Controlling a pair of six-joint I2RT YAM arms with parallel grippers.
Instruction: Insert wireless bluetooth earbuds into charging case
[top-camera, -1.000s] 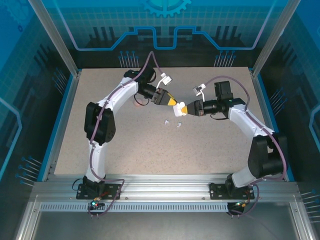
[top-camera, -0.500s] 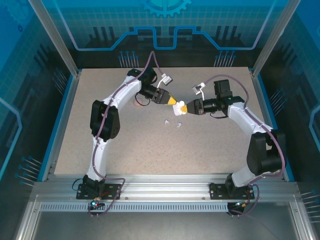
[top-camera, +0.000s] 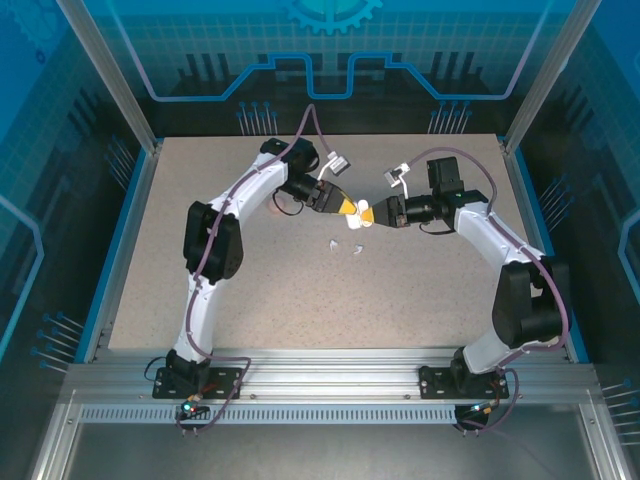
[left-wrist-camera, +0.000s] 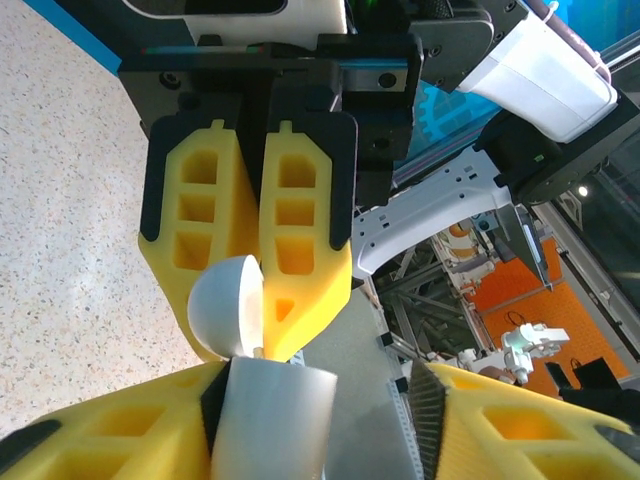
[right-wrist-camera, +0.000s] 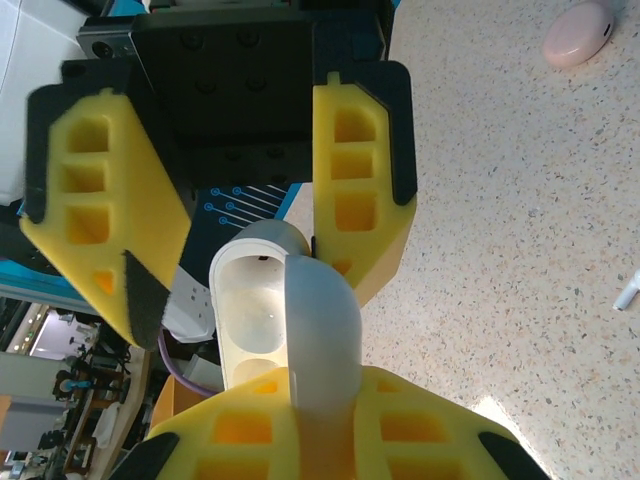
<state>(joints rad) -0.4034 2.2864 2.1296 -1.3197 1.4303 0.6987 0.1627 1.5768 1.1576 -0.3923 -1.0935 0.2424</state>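
Between the two sets of jaws, up off the table, the charging case is hanging in mid-air with its lid swung open. The right gripper is pinching that lid edge-on, its yellow fingers drawn almost together with just the thin shell between them. The left gripper is facing it head-on, jaws standing partly open around the case body. From the left wrist, one pad is sitting right against the white wall and the other is standing clear of it, so nothing is being clamped there.

Looking into the case from the right wrist, the hollow is showing pale, bare plastic, with two rounded wells one above the other. The case itself is reading as glossy white, rounded at the corners, and the lid is a smooth dome.

Below the jaws, down on the speckled tabletop, one white earbud and a second earbud are lying near each other, tiny against the fingers. Behind the left gripper, beside its wrist, a pink oval piece is resting on the table.
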